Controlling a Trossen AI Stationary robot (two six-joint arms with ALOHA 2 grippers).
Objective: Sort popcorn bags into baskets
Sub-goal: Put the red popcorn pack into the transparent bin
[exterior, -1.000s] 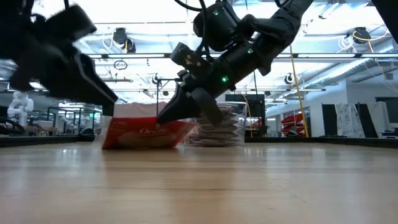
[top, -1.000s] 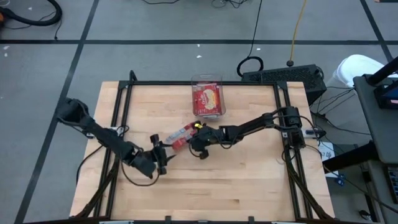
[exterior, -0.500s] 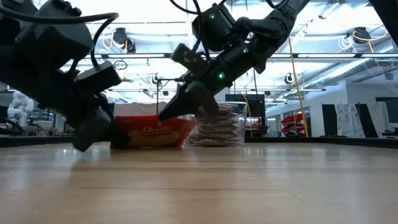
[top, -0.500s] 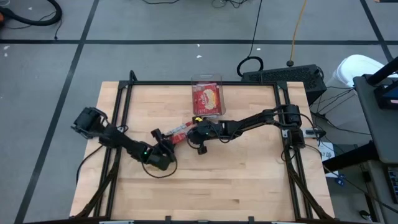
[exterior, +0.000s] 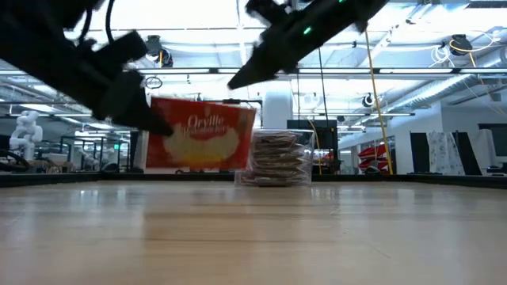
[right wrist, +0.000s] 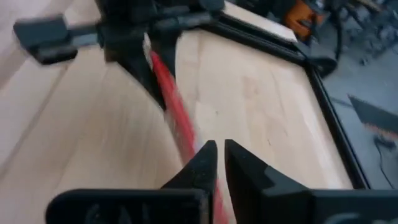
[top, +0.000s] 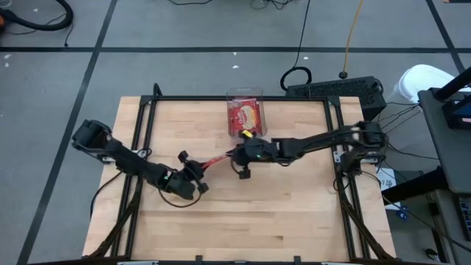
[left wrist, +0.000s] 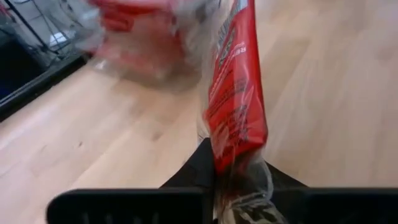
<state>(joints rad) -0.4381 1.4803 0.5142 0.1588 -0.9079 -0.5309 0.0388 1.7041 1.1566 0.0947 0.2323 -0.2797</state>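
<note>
A red popcorn bag (exterior: 202, 134) hangs on edge above the mid-table, its broad face toward the near edge. My left gripper (top: 195, 169) is shut on its left end. My right gripper (top: 237, 154) stands at the bag's right end, just above its top corner (exterior: 252, 104). Its fingers are a narrow gap apart with the bag's red edge showing between them (right wrist: 219, 152). The clear basket (top: 245, 118) stands at the far middle with red packets stacked inside it. My left gripper pinches the bag's left end (left wrist: 239, 163) between its two fingers, where the clear wrapper bunches. The fingers slant in from the table's left and near side, along the bag's length. The bag sticks out from them toward the right, on edge and clear of the table.
A black metal frame (top: 147, 147) runs along the table's left, right and far sides. The two arms reach in from the left and right and meet at the middle. Bare wood lies across the near half (top: 250, 221).
My left gripper has gone toward the far edge to the bag's left end and shut on it. The bag, which rested on the table, is now lifted clear and stands taller on edge. My right gripper has gone up and a little toward the right.
</note>
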